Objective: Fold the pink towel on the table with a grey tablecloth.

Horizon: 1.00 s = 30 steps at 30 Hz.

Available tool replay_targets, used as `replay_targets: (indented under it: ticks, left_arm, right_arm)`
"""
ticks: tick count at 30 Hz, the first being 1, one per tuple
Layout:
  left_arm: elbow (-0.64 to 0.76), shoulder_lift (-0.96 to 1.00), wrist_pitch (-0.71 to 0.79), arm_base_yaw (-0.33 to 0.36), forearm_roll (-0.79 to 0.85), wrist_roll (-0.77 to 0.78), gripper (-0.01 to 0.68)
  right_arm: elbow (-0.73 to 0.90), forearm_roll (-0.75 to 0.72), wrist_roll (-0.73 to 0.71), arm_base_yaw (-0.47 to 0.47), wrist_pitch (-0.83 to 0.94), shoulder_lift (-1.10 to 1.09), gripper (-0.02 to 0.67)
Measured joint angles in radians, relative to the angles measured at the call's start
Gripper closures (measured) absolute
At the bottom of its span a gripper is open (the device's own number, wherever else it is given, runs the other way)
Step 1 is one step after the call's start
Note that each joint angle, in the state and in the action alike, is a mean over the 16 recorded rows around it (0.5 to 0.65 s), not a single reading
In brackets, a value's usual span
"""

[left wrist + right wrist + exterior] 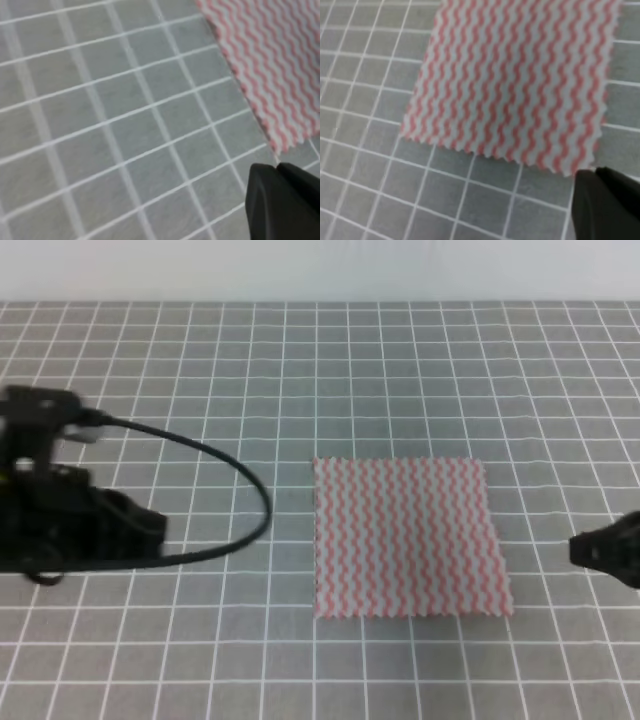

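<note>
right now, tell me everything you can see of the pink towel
The pink towel is a thin, roughly square cloth with pink-and-white wavy stripes and slightly frayed, zigzag edges. It lies flat and unfolded on the grey gridded tablecloth, a little right of centre. Nothing touches it but the cloth beneath; both arms sit off to its sides.

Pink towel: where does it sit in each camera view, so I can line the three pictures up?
Exterior high: the pink towel lies flat, right of centre on the grey tablecloth.
Left wrist: only its corner, at the upper right.
Right wrist: fills the upper middle, near edge towards the camera.
Shared landmark: the towel's frayed zigzag edge against the white grid lines.
</note>
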Motion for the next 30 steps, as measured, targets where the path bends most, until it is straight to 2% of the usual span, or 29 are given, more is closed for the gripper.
replay_targets:
  ticks: [8,14,21,30]
  left_arm:
    - [-0.171,0.24,-0.02,-0.182,0.152,-0.101,0.675]
    - [-0.314,0.409,0.016,-0.271,0.263,-0.197,0.675]
    - [-0.414,0.524,0.073,-0.304,0.325,-0.258,0.675]
    - [-0.44,0.552,0.086,-0.308,0.318,-0.264,0.675]
  right_arm:
    - [-0.164,-0.303,0.256,0.118,0.046,0.242,0.665]
    - [-0.235,-0.465,0.409,0.187,0.049,0.385,0.643]
    - [-0.253,-0.445,0.438,0.208,0.007,0.498,0.551]
    - [-0.257,-0.387,0.439,0.208,-0.049,0.577,0.428]
